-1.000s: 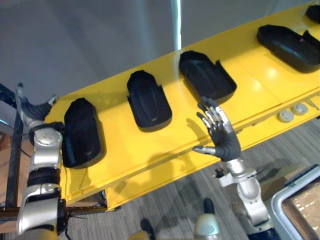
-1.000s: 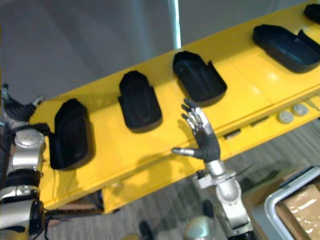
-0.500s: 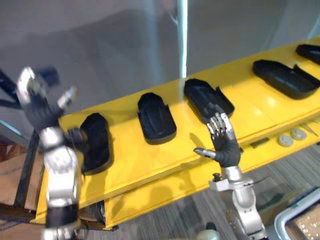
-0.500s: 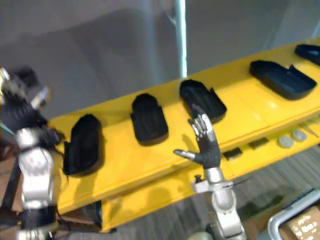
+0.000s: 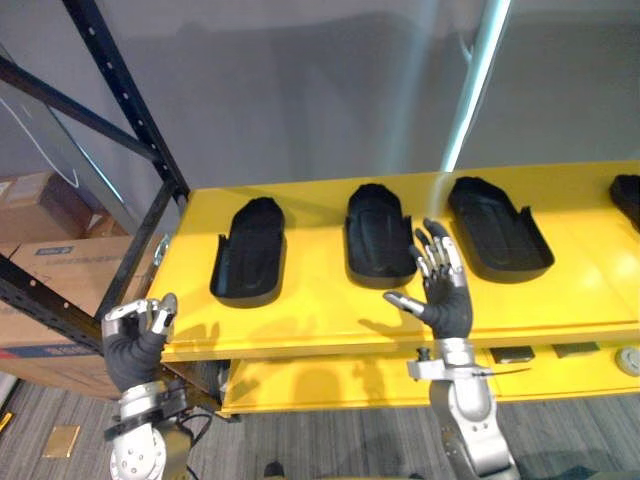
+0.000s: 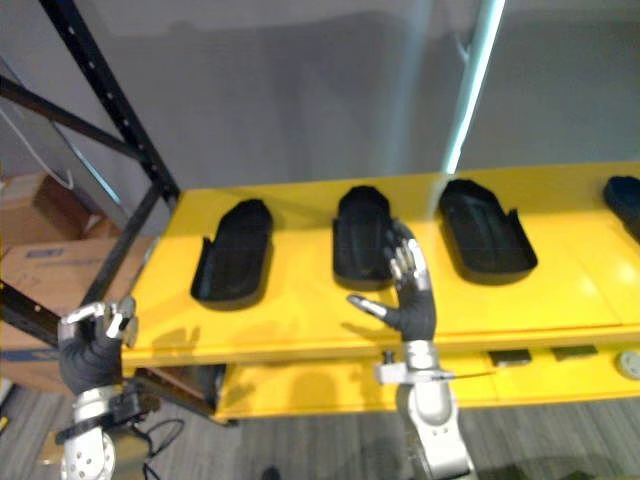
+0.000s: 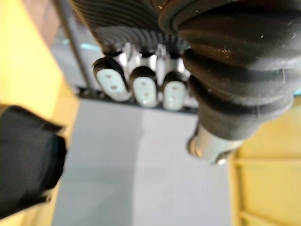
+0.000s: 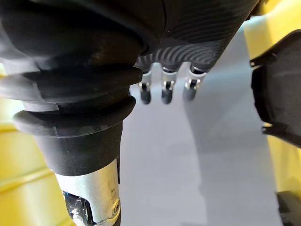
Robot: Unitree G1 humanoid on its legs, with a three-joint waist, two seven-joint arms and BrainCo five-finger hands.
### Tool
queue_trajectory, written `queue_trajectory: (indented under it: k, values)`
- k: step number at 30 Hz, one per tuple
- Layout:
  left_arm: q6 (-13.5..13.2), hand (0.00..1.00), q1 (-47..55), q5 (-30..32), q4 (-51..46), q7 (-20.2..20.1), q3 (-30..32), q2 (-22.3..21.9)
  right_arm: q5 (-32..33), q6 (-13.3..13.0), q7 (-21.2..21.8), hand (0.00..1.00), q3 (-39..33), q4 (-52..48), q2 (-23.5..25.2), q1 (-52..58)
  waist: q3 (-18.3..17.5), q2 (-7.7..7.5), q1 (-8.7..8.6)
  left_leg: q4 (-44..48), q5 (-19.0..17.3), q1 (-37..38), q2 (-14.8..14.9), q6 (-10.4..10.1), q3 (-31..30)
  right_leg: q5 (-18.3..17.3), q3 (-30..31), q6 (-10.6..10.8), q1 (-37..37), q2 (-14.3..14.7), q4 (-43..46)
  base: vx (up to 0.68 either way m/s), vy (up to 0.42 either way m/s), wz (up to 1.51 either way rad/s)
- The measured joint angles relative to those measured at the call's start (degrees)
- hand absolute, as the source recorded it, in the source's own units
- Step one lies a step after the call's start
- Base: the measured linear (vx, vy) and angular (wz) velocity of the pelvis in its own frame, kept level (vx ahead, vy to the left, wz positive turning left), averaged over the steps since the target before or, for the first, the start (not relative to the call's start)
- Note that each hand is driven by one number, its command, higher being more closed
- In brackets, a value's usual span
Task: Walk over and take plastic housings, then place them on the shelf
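Observation:
Three black plastic housings lie in a row on the yellow shelf (image 5: 300, 320): a left one (image 5: 248, 252), a middle one (image 5: 379, 232) and a right one (image 5: 498, 228). The end of another housing (image 5: 628, 195) shows at the far right edge. My left hand (image 5: 135, 335) is low by the shelf's front left corner, curled into a fist with nothing in it; its curled fingers (image 7: 141, 84) show in the left wrist view. My right hand (image 5: 440, 290) is raised in front of the middle housing, open with fingers straight, touching nothing.
A black rack upright (image 5: 130, 110) slants past the shelf's left end, with cardboard boxes (image 5: 50, 250) behind it. On a lower yellow shelf (image 5: 330, 385) lie small flat parts (image 5: 515, 353) and a round disc (image 5: 628, 360). A grey wall stands behind.
The camera has swung, so the shelf now lies level. My left hand moved away from beside the left housing and curled shut. The right hand stays raised and open.

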Motion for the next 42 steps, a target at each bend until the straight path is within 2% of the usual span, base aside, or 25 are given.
queue_trajectory:
  k: [1, 3, 6, 21, 26, 28, 36, 42]
  values:
    - [0.37, 1.00, 0.00, 0.00, 0.11, -0.28, -0.17, 0.02, -0.03, 0.00, -0.03, 0.00, 0.00, 0.27, 0.00, -0.01, -0.08, -0.08, 0.00, 0.00, 0.01, -0.20, 0.00, 0.00, 0.00, 0.01, 0.00, -0.01, -0.17, 0.00, 0.03, 0.00, 0.000, 0.00]
    - [4.31, 1.00, -0.51, 0.27, 2.20, -2.54, -2.36, 1.01, -0.31, 0.00, -1.04, 0.00, 0.39, 1.88, -0.21, -0.17, 0.07, -0.61, 0.06, 0.01, 0.03, -0.29, 0.00, -0.03, -0.01, 0.05, 0.00, -0.01, -0.33, 0.00, 0.21, 0.02, 0.001, 0.01]
    - [6.91, 1.00, -1.76, 2.49, 6.71, -2.45, -4.15, 2.39, -0.27, 0.00, -1.27, 0.00, 0.59, 2.17, -0.50, -0.34, 0.03, -0.71, 0.00, 0.19, 0.05, -0.33, 0.03, -0.06, 0.08, 0.21, 0.10, 0.25, -0.75, 0.00, 0.58, 0.01, 0.001, -0.01]
    - [7.07, 1.00, -8.39, 4.67, 14.71, 3.81, -6.27, 4.48, -0.37, -0.04, -2.21, 0.00, 1.18, 4.40, -2.28, -0.59, 0.11, -0.83, -0.33, 0.20, 0.07, 0.17, 0.27, -0.08, 1.77, 0.07, 1.93, -0.01, -2.02, 0.08, 1.05, -0.01, 0.002, -0.06]
    - [8.74, 1.00, -10.72, 4.70, 17.55, 5.33, -6.12, 5.57, -0.35, -0.05, -2.06, 0.00, 1.08, 4.40, -2.27, -0.80, 0.11, -0.82, -0.43, 0.21, 0.05, 1.00, 0.47, -0.11, 3.21, 0.26, 3.23, 0.24, -2.13, 0.25, 1.07, 0.00, 0.005, -0.12]
    - [9.34, 1.00, -12.03, 4.70, 19.92, 5.63, -6.06, 6.52, -0.32, -0.06, -1.91, 0.00, 0.92, 4.40, -2.38, -0.78, 0.12, -0.84, -1.01, 0.21, 0.05, 1.05, 0.48, -0.11, 3.29, 0.31, 3.28, 0.25, -2.15, 0.25, 1.07, -0.01, 0.005, -0.03]
    - [10.78, 1.00, -16.97, 4.67, 28.74, 7.91, -5.37, 6.62, -0.12, -0.12, 1.76, 0.00, 0.31, 4.40, -2.86, -0.78, 0.14, -0.76, -1.95, 0.22, -0.22, 2.04, 0.52, -0.10, 4.98, 0.81, 5.03, 0.24, -2.51, 0.32, 0.95, -0.02, 0.011, -0.11]
    - [10.42, 1.00, -19.49, 4.68, 32.59, 9.47, -3.10, 6.76, 0.41, -0.12, 3.39, 0.00, -0.67, 4.40, -3.52, -0.83, 0.55, -0.01, -2.15, 0.22, -0.27, 2.77, 0.51, -0.08, 6.47, 1.45, 6.51, 0.17, -2.93, 0.38, 0.93, -0.01, 0.011, -0.12]
